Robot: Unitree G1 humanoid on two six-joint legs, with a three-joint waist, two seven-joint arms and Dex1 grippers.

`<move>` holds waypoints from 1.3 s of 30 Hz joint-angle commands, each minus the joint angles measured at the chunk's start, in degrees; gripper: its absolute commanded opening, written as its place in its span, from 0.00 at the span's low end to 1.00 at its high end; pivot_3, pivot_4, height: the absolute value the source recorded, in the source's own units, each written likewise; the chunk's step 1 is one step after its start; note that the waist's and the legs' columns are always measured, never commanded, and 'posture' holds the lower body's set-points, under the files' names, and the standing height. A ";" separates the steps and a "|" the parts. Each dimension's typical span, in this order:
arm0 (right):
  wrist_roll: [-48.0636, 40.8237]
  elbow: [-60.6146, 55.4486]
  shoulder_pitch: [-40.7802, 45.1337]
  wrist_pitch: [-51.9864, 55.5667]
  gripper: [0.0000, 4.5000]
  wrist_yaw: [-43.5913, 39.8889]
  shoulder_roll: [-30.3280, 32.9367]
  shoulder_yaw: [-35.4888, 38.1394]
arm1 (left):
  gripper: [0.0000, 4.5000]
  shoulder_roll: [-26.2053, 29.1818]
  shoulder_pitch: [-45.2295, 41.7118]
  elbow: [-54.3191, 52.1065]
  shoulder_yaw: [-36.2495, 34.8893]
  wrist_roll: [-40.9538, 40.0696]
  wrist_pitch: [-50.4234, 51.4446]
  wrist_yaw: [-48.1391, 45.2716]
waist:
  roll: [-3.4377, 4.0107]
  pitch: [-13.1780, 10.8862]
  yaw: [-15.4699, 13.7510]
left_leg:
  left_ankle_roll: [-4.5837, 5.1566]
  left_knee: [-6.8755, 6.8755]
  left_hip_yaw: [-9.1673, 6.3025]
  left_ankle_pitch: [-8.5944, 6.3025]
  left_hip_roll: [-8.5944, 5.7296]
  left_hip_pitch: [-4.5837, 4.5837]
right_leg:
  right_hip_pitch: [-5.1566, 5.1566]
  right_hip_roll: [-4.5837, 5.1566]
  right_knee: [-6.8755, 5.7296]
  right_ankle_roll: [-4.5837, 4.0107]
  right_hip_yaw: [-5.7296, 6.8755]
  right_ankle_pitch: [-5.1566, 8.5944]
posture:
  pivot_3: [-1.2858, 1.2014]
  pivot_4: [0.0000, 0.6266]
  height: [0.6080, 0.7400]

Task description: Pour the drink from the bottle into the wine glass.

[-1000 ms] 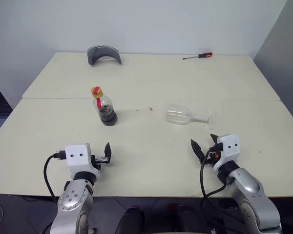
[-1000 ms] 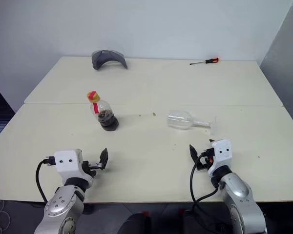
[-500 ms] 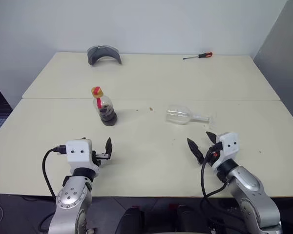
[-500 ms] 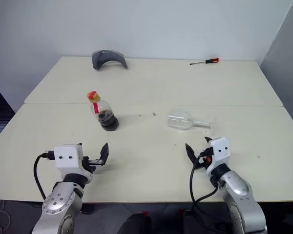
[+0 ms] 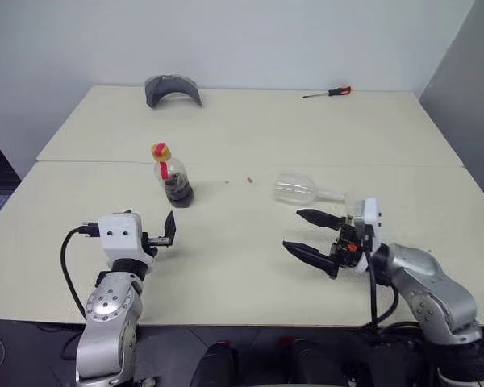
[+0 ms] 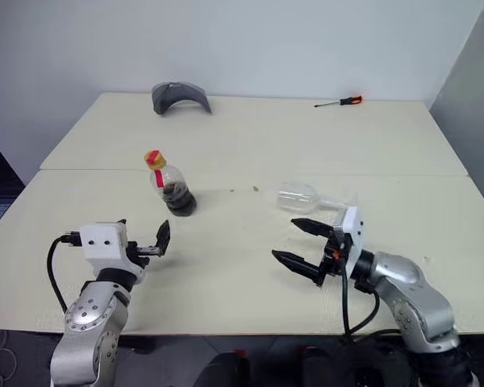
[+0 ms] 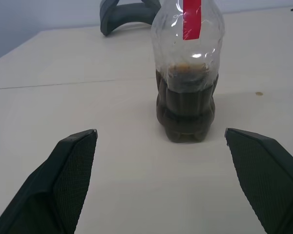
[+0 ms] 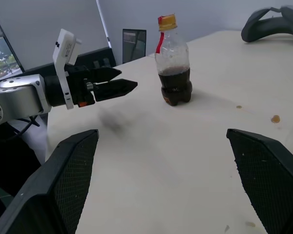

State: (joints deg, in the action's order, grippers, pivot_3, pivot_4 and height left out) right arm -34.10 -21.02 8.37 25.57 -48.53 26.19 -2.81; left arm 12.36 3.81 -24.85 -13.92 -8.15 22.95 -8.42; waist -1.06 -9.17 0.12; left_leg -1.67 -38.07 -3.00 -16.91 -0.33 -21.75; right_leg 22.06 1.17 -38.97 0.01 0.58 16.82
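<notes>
The bottle (image 5: 172,176) stands upright on the cream table (image 5: 242,129), at about ten o'clock from the table's middle, yellow cap on and the dark drink (image 7: 185,109) filling its lower part. The wine glass (image 5: 302,190) lies on its side at about three o'clock from the bottle, well apart from it, bowl toward the bottle and foot pointing away.

The left gripper (image 5: 168,230) hovers near the bottle at six o'clock from it, its fingers spread apart with nothing between them. The right gripper (image 5: 310,235) sits at about six o'clock from the glass, just beside it, pointing toward the left arm, fingers wide apart and empty.

Far back lie a grey curved object (image 5: 171,89) at eleven o'clock and a red-handled screwdriver (image 5: 327,93) at one o'clock.
</notes>
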 commanded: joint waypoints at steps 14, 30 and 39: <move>0.10 -0.45 3.92 -1.20 0.99 -0.07 -2.35 -1.36 | 1.00 2.79 -9.94 10.73 1.14 1.38 -7.49 -1.82 | -0.01 0.00 -0.04 | -0.02 -0.03 -0.02 0.01 0.00 -0.01 | 0.01 0.02 -0.02 0.00 0.01 -0.01 | 0.52 0.24 1.00; -1.87 -3.98 7.27 3.07 0.99 4.68 -3.81 -0.95 | 1.00 5.12 -20.20 28.57 3.03 1.80 -17.00 -5.66 | -0.01 0.00 -0.03 | -0.03 -0.04 -0.02 0.02 0.00 -0.01 | 0.03 0.03 -0.04 0.00 0.02 -0.01 | 0.52 0.24 1.00; -2.57 -4.35 8.29 4.66 0.99 6.14 -3.93 -0.88 | 1.00 4.86 -27.72 42.86 2.33 1.05 -24.96 -6.70 | -0.01 0.00 -0.03 | -0.03 -0.07 -0.02 0.02 -0.02 -0.04 | 0.04 0.04 -0.05 0.00 0.04 -0.02 | 0.52 0.24 1.00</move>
State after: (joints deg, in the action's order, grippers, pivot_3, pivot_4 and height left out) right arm -35.21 -22.56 15.29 29.86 -42.83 22.41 -4.58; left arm 16.70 -22.42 17.25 -11.18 -6.57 0.44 -14.60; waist -1.08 -9.17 0.09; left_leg -1.70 -38.14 -3.01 -16.89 -0.35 -21.78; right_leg 22.10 1.21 -39.02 0.01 0.62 16.80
